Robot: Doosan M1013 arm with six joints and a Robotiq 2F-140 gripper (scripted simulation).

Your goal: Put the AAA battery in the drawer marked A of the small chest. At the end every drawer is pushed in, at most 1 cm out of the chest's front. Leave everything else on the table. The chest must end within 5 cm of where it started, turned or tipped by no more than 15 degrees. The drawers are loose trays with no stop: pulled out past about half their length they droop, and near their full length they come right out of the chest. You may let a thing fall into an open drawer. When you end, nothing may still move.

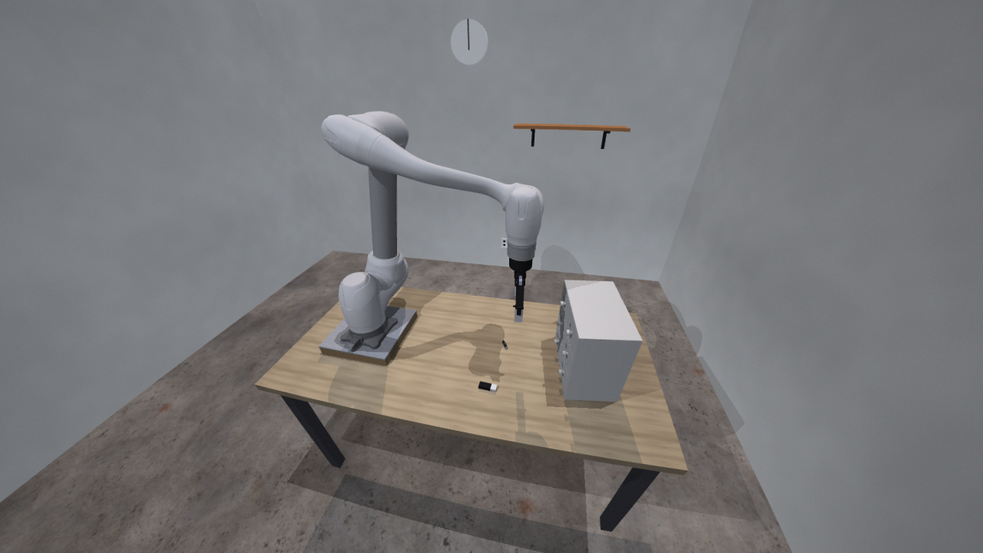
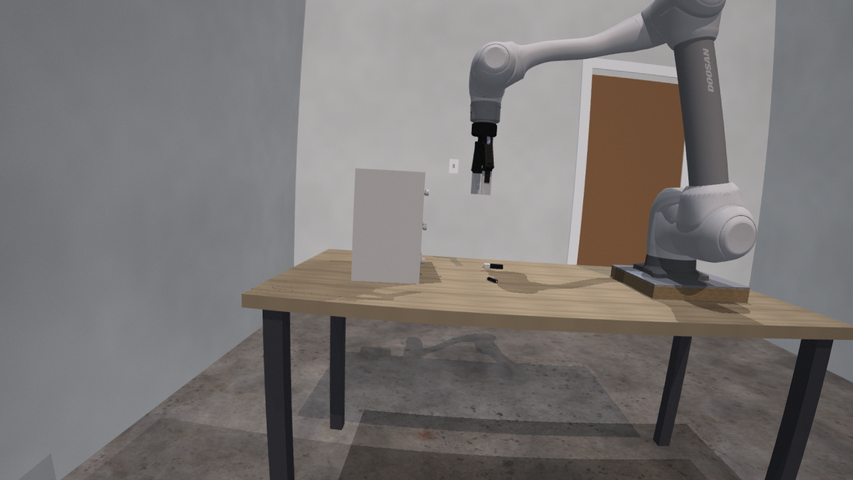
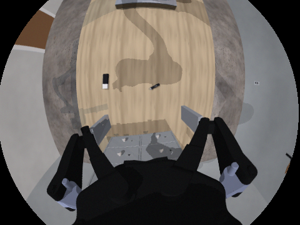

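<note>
The AAA battery (image 1: 504, 344) (image 2: 492, 280) (image 3: 155, 86) is small and dark and lies on its side on the table. The small chest (image 1: 596, 343) (image 2: 387, 227) (image 3: 140, 146) is a light grey box standing upright, with knobs on its front. Its drawers look pushed in. The letter A cannot be read in any view. My gripper (image 1: 518, 316) (image 2: 481, 183) (image 3: 145, 117) is open and empty, pointing down. It hangs high above the table, in front of the chest and between the chest and the arm's base. The wrist view hides part of the chest's front behind the gripper's body.
A black and white USB-stick-like object (image 1: 487, 387) (image 2: 493, 266) (image 3: 105, 81) lies on the table (image 1: 425, 405) (image 2: 536, 310) to one side of the battery. The arm's base plate (image 1: 336, 345) (image 2: 698, 292) is at the opposite end of the table from the chest.
</note>
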